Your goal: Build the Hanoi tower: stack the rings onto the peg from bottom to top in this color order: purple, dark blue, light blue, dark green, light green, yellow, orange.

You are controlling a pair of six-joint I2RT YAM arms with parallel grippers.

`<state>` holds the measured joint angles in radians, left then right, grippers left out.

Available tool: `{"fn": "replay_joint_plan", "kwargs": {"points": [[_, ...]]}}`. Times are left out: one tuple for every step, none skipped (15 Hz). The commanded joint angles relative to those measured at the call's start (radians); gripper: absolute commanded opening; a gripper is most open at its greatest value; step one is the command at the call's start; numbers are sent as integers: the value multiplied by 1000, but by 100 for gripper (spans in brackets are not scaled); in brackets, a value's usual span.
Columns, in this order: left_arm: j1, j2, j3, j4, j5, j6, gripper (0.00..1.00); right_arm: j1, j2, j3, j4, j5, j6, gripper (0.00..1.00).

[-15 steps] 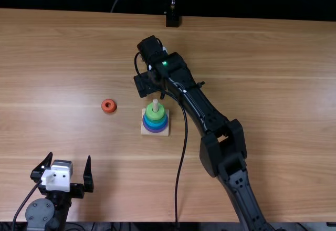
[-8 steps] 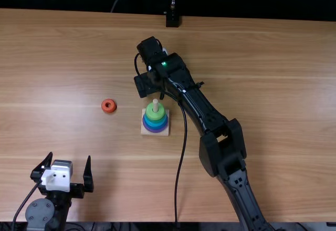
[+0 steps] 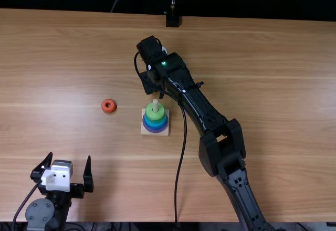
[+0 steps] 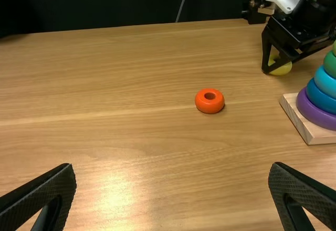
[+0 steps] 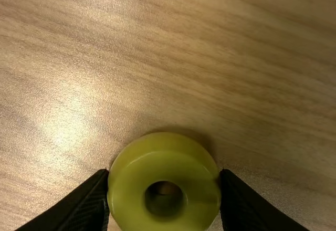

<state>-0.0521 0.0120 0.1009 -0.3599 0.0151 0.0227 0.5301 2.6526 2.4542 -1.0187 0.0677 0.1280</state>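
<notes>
Yellow ring (image 5: 126, 194), next in order, sits pinched in the right gripper (image 5: 165, 173) toward the table's (image 3: 283, 63) far edge from the peg (image 3: 155, 104); likely lift, then centre it there. Left gripper (image 3: 70, 156), near-left corner, gapes empty; orange ring (image 3: 108, 105) lies left of the stack (image 3: 155, 114).

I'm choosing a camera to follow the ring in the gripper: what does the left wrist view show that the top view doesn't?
Left wrist view, not top view: the yellow ring in the right gripper.
Top view, not left wrist view: the peg's tip.
Both: the orange ring on the table, and the purple ring on the base.
</notes>
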Motion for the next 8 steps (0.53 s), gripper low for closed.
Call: {"fn": "replay_joint_plan", "kwargs": {"points": [[8,-12,-101,-86,16,9,100,8,18,43,3,4,-1,0],[8,-12,-101,-87,16,9,100,7,15,45,5,4,-8,0],[8,-12,-101,-86,16,9,100,4,-13,52,11,4,1,0],[8,-12,-101,-86,16,9,100,1,-63,65,18,4,-8,0],[8,-12,-101,-86,16,9,100,-1,-102,65,9,4,-8,0],[8,-12,-101,-87,16,9,100,-1,-120,63,0,6,-14,0],[8,-12,-101,-86,16,9,100,-1,-135,63,-8,6,-14,0],[8,-12,-101,-87,16,9,100,-1,-163,65,-43,6,-18,0]]}}
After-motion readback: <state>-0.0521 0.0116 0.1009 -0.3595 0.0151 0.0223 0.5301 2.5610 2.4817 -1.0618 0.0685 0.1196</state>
